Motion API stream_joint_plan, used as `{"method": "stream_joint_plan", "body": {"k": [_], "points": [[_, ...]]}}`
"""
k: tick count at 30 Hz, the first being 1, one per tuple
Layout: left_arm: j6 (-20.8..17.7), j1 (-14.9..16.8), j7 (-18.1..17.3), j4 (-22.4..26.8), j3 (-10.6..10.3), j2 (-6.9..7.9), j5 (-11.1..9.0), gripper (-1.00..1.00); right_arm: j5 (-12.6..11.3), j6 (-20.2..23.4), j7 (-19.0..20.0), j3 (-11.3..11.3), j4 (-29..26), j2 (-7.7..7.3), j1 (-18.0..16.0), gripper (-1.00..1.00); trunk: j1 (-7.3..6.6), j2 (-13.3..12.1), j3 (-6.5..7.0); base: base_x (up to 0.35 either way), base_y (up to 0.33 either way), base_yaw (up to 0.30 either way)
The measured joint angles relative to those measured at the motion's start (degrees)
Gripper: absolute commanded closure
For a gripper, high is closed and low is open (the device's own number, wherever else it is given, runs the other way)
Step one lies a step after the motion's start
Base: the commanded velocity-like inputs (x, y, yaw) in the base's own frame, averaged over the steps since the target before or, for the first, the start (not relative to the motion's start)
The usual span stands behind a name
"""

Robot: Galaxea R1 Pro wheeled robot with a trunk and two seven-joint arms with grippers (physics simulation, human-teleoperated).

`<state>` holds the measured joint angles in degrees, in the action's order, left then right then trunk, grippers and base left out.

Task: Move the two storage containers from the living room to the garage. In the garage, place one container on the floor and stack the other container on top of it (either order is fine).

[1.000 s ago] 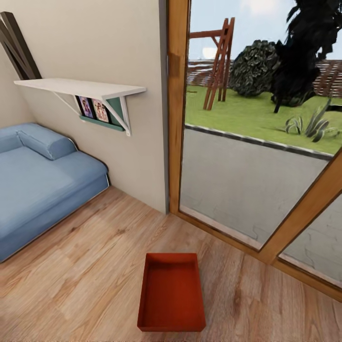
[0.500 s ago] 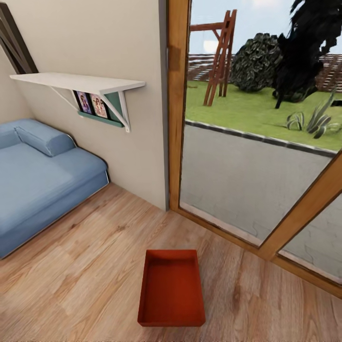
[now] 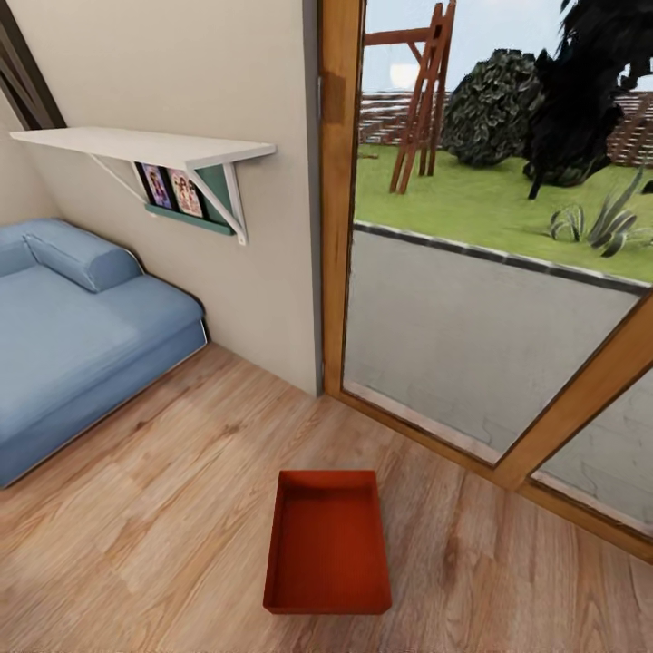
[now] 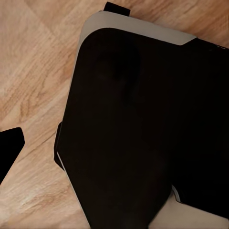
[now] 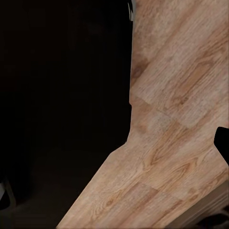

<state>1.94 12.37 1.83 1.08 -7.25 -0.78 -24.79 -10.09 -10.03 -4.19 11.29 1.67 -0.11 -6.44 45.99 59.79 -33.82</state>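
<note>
Grippers: no fingers can be made out for certain in either wrist view, so whether the left or right one is spread, closed or holding anything cannot be told.
Left wrist view: a large black body with a pale grey rim (image 4: 143,28) hangs over the wood-plank floor (image 4: 33,71); a small black tip (image 4: 8,150) juts in at one edge, what it belongs to unclear.
Right wrist view: a dark mass (image 5: 62,105) covers much of the frame, with light planks (image 5: 176,95) beside it and a small black shape (image 5: 222,143) at the edge.
Storage container: one orange-red bin (image 3: 327,542) sits upright and open-topped on the floor (image 3: 163,535) of the living room, nothing inside it, its long side running away from the camera.
Container's place: well out from the wall, nearer the glass door than the sofa, touching neither.
Glass door: a wooden frame (image 3: 339,190) stands just beyond the bin's far end, its lower rail (image 3: 553,494) running along the floor edge.
Sofa: blue (image 3: 73,336), against the beige wall (image 3: 181,63) at the floor's left side, a bolster cushion (image 3: 82,258) on it.
Wall shelf: white (image 3: 145,145), mounted above the sofa's end, with small framed pictures (image 3: 172,189) under it.
Outside: grey paving (image 3: 472,336), lawn (image 3: 472,204), a wooden swing frame (image 3: 422,95), dark shrubs (image 3: 499,104).
</note>
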Motion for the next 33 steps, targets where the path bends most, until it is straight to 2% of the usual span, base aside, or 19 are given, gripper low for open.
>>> {"method": "stream_joint_plan", "body": {"k": [33], "points": [[0.00, 0.00, 0.00, 0.00, 0.00, 0.00, 0.00, -1.00, 0.00, 0.00, 0.00, 0.00, 0.00, 0.00, 0.00, -1.00, 0.00, 0.00, -3.10, 0.000, 0.000, 0.000]]}}
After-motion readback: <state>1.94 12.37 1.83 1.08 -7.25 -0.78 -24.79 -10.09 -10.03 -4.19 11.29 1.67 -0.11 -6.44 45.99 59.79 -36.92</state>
